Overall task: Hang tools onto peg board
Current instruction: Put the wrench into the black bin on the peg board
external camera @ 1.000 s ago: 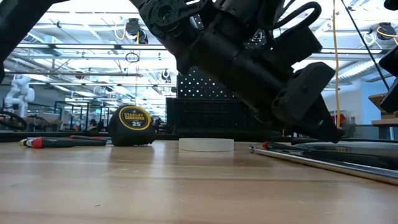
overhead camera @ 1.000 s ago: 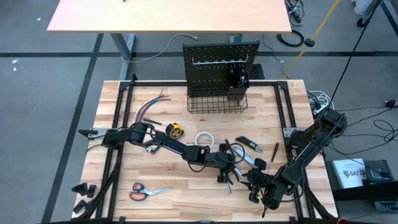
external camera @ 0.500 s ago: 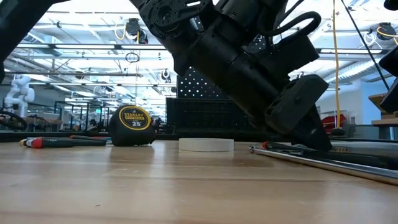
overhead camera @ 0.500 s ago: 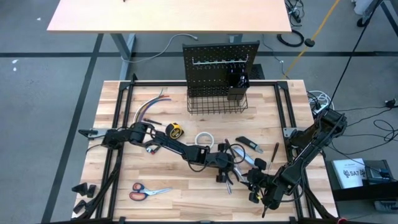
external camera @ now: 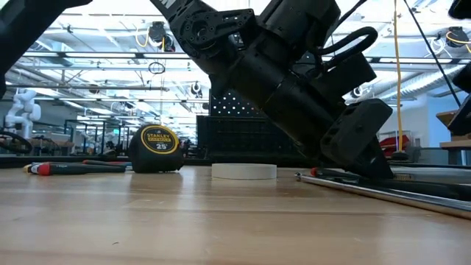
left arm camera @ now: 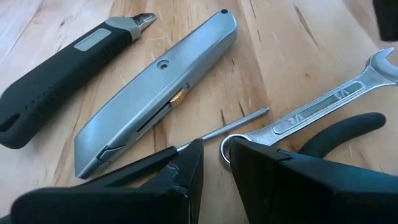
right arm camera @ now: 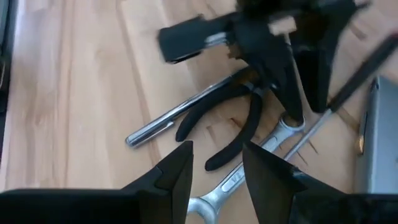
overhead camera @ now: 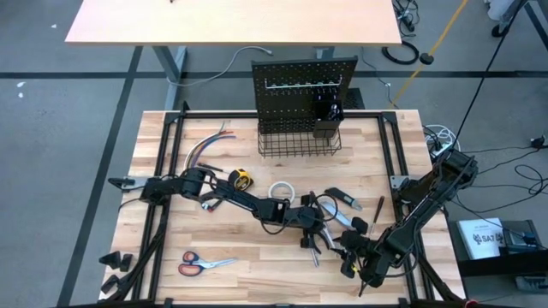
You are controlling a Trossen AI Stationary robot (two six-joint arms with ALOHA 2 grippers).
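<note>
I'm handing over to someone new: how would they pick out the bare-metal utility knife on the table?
Go to the tool cluster in front of the peg board, by the left gripper. The utility knife lies between a black-handled knife and a wrench; only it has an all-silver wedge body.

Lighting: bright, even, overhead; soft shadows. Low view: ceiling glare, near arm (external camera: pixel 294 96) blurred. Right wrist view: motion-blurred far gripper (right arm camera: pixel 273 37).

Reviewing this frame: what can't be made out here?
- High view: tools under the left gripper are hidden by the arm.
- Low view: the peg board is mostly blocked by the arm.
- Left wrist view: the pliers are covered by the gripper's fingers.
- Right wrist view: the left gripper is blurred.
</note>
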